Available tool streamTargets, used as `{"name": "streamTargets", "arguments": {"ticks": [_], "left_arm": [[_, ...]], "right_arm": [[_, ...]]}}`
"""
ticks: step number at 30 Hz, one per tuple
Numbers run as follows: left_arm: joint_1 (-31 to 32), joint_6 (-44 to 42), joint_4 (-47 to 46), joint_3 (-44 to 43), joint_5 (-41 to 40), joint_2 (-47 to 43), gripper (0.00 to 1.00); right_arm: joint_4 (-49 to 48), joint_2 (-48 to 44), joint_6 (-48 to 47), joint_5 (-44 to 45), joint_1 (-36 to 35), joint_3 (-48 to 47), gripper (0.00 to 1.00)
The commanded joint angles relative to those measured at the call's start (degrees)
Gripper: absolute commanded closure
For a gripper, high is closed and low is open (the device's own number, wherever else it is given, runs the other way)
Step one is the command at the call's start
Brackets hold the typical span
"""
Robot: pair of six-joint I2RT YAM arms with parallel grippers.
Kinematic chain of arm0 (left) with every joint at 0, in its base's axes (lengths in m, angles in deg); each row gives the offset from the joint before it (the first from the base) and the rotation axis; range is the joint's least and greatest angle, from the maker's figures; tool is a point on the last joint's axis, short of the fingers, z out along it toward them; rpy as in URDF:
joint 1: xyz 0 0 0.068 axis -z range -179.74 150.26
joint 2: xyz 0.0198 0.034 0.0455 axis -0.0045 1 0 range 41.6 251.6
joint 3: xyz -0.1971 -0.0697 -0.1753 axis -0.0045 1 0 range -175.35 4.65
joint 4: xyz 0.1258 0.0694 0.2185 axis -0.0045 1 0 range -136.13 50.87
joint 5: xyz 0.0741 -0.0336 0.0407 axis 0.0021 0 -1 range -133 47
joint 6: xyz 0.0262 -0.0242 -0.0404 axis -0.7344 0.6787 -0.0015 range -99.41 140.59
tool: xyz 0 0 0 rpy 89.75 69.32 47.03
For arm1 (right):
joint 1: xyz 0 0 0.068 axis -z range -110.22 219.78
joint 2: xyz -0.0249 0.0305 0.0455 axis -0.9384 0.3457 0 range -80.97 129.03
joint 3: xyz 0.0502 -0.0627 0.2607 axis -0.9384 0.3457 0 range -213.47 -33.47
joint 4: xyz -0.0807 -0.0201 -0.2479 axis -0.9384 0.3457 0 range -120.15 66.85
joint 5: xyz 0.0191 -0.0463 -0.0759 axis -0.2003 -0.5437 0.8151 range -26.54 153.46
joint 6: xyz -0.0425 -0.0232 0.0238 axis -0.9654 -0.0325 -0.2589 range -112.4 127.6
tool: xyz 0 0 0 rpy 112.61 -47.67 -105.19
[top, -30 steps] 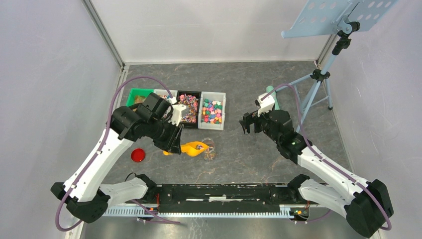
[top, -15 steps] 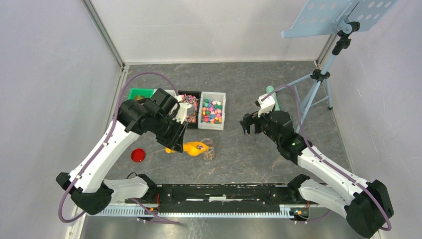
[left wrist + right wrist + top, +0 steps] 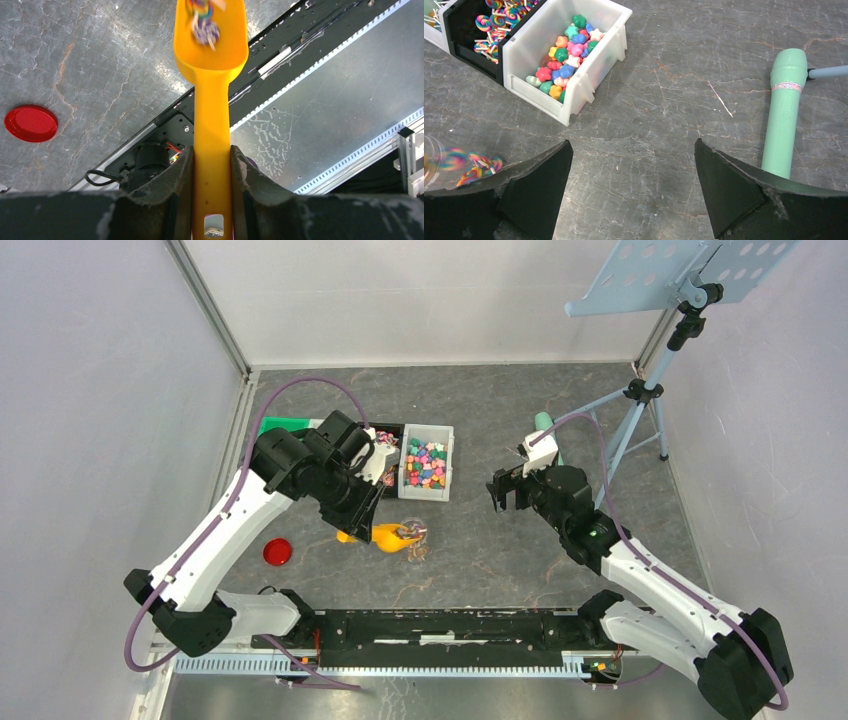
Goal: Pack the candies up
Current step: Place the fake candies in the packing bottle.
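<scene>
The left pincer (image 3: 212, 165) clamps the scoop (image 3: 210, 50) by its handle, a few candies (image 3: 205, 27) in the bowl just beyond its tips, and a wobble over the jar (image 3: 421, 543) could spill them; the right pincer (image 3: 633, 150) gapes empty.

Left gripper (image 3: 212, 165) clamped, right gripper (image 3: 632, 145) spread wide.

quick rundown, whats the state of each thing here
left end effector: shut on the orange scoop's handle
orange scoop: lifted, a few candies in its bowl
right end effector: open, empty
clear jar: uncapped, some candies inside
red lid: off, lying flat
white bin: open, partly filled with candies
black bin: open, holds candies
</scene>
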Motion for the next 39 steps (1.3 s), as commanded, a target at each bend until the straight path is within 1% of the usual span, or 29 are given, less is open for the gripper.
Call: {"name": "streamTargets", "arguments": {"ticks": [1,15,23,25,31,33,34,36,39], "left_arm": [[0.51,0.97,2.62,-3.61,-1.7,1.27,0.98],[0.78,1.6,4.67,-5.34,-3.9,2.0,0.98],[0.82,1.84,5.72,-8.64,-4.47,2.46,0.98],[0.8,2.3,6.35,-8.94,-5.8,2.82,0.98],[0.78,2.74,6.39,-8.69,-7.03,2.79,0.98],[0.78,2.24,4.71,-8.83,-7.06,1.5,0.98],[0.91,0.83,2.18,-8.38,-6.13,0.01,0.98],[0.86,-0.59,-3.26,-6.91,-7.55,-3.2,0.98],[0.86,-2.73,-11.08,-3.96,-7.35,-8.2,0.98]], "right_arm": [[-1.68,-1.39,-1.43,1.46,0.44,-0.02,0.02],[-2.11,-1.31,-1.09,0.97,0.58,-0.24,0.02],[-1.94,-1.39,-0.88,-0.03,0.65,-0.33,0.02],[-1.84,-1.38,-1.01,-0.37,0.65,-0.18,0.02],[0.02,-0.39,-0.26,0.7,0.65,-1.15,0.02],[0.68,-0.06,-0.41,0.94,0.67,-1.66,0.02],[0.74,0.12,-0.43,0.96,0.61,-1.75,0.02],[0.19,0.53,-0.19,0.43,0.61,-1.67,0.02],[-0.23,1.61,0.14,-2.23,0.6,-2.44,0.02]]}}
